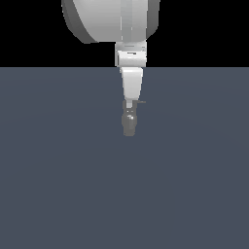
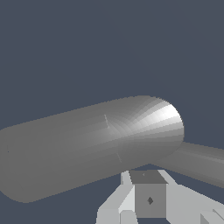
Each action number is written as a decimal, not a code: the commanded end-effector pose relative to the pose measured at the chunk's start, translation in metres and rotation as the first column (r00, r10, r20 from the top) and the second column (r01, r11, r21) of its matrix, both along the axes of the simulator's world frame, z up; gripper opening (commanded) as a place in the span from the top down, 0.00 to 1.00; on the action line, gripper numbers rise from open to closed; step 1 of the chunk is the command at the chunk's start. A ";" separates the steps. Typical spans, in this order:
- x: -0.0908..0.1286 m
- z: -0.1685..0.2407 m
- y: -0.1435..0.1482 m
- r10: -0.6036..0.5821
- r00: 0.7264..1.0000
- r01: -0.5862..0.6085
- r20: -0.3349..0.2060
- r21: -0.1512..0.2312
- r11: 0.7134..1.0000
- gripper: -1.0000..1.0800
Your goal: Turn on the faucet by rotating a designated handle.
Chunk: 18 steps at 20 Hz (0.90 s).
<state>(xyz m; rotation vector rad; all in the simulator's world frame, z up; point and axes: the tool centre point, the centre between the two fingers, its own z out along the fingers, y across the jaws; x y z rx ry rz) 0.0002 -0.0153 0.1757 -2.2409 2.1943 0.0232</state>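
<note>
The faucet [image 1: 129, 124] is a small dull-grey upright cylinder on the grey floor, in the middle of the exterior view. The handle [image 1: 141, 102] is a thin dark lever sticking out from its top toward the exterior view's right. My gripper [image 1: 129, 105] hangs straight down from the white arm, right above the faucet's top and beside the handle's root. In the wrist view the faucet body [image 2: 96, 144] fills the picture as a big grey cylinder, close to my fingers [image 2: 148, 199]. The fingers stand apart with a grey block between them and hold nothing.
A flat blue-grey floor [image 1: 58, 185] spreads all round the faucet. A thinner grey bar [image 2: 197, 162] juts from behind the cylinder in the wrist view; I cannot tell which part of the faucet it is. The arm's large white link [image 1: 112, 19] hangs above.
</note>
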 end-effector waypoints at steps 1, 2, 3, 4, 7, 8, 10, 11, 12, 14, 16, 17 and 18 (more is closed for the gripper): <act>0.008 -0.001 -0.025 -0.027 1.000 0.027 0.008 -0.007 1.000 1.00; 0.010 -0.001 -0.029 -0.028 1.000 0.028 0.008 -0.007 1.000 1.00; 0.012 -0.001 -0.033 -0.030 1.000 0.030 0.008 -0.008 1.000 1.00; 0.013 -0.001 -0.037 -0.032 0.999 0.032 0.008 -0.008 0.999 1.00; 0.018 -0.002 -0.049 -0.037 0.999 0.037 0.008 -0.009 0.999 1.00; 0.020 -0.002 -0.053 -0.039 0.999 0.039 0.008 -0.010 0.999 1.00; 0.023 -0.002 -0.061 -0.043 0.999 0.043 0.008 -0.011 0.999 1.00; 0.025 -0.002 -0.065 -0.044 0.999 0.044 0.007 -0.011 0.999 1.00; 0.026 -0.002 -0.069 -0.046 0.999 0.046 0.007 -0.011 0.999 1.00; 0.030 -0.002 -0.077 -0.049 0.999 0.050 0.007 -0.012 0.999 1.00; 0.033 -0.002 -0.085 -0.053 0.999 0.053 0.007 -0.013 0.999 1.00; 0.034 -0.002 -0.088 -0.055 0.998 0.055 0.007 -0.014 0.998 1.00; 0.034 -0.002 -0.088 -0.055 0.998 0.055 0.007 -0.014 0.998 1.00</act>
